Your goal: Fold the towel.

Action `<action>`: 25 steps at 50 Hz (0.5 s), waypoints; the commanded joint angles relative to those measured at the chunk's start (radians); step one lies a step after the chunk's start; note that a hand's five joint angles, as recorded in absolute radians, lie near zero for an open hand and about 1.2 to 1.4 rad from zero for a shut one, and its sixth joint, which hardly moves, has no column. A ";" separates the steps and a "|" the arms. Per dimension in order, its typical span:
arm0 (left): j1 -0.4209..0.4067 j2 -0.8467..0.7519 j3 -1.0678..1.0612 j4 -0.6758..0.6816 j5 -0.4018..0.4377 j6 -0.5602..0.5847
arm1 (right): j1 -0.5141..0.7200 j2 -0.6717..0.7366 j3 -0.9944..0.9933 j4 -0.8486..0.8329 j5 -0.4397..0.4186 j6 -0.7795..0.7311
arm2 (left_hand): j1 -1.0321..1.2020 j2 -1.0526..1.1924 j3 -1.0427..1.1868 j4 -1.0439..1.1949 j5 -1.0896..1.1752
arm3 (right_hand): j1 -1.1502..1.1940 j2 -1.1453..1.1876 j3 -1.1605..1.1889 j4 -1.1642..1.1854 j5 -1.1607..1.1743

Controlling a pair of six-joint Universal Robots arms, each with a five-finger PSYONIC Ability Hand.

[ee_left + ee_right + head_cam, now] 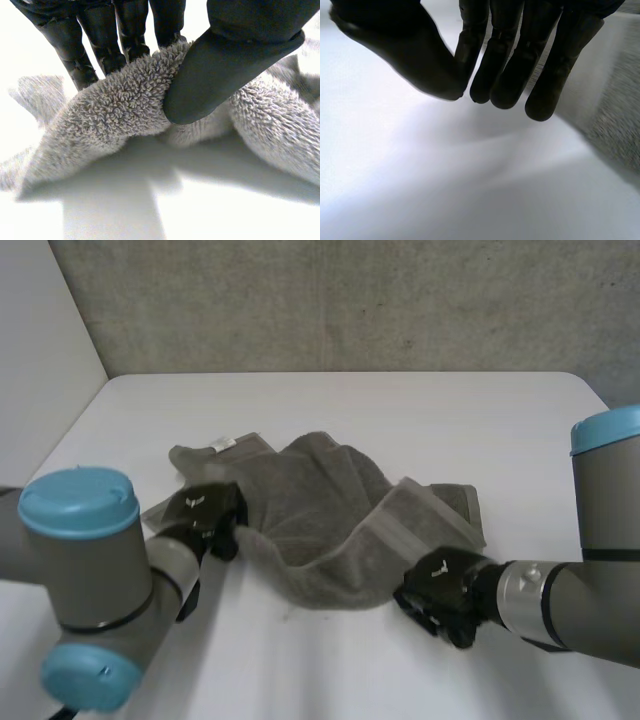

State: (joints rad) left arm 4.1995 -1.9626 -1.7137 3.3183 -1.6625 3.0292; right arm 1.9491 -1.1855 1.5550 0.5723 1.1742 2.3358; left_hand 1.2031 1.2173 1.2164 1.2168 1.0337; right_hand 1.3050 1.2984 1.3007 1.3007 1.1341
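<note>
The grey towel [320,510] lies rumpled on the middle of a white table [420,410], with a rough grey wall [330,300] beyond its far side. It is bunched into soft ridges and hollows rather than spread flat. A small white label [222,443] shows at its far left corner, and a flatter, banded end lies at its right. Both arms reach the towel from its near side.

The left hand [205,512] sits at the towel's left edge. There its fingers [131,30] stand behind a raised fold of the looped cloth and the thumb [220,75] presses into the front of it, so the fold is pinched between them. The pinched ridge stands off the table and the cloth slopes down from it on both sides.

The right hand [445,592] is at the towel's near right edge, just beside the cloth. Its fingers hang straight and close together, the thumb tip lies against the nearest one, and they hold nothing. Bare table lies under the fingertips, with the towel just behind and to one side of them. I cannot tell whether they touch the cloth.
</note>
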 commanded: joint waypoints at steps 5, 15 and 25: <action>-0.059 0.178 -0.150 -0.025 0.023 0.045 | -0.002 -0.141 -0.186 -0.250 -0.008 0.359 | 0.193 0.179 0.180 0.179 0.188 | -1.091 -1.084 -1.087 -1.087 -1.094; -0.067 0.225 -0.221 -0.022 0.023 0.086 | 0.021 0.093 -0.454 -0.287 0.073 0.517 | 0.193 0.179 0.180 0.179 0.188 | -1.015 -1.008 -1.010 -1.010 -1.018; -0.055 0.255 -0.261 -0.020 0.023 0.088 | 0.108 0.488 -0.843 -0.038 0.212 0.326 | 0.193 0.179 0.180 0.179 0.188 | -0.906 -0.899 -0.902 -0.902 -0.909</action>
State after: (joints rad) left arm 4.1375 -1.7225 -1.9563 3.2967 -1.6396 3.1180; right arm 2.0196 -0.8776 0.8849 0.4082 1.3182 2.7915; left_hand 1.2031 1.2174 1.2164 1.2169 1.0337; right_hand 0.3424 0.3256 0.3410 0.3380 0.1858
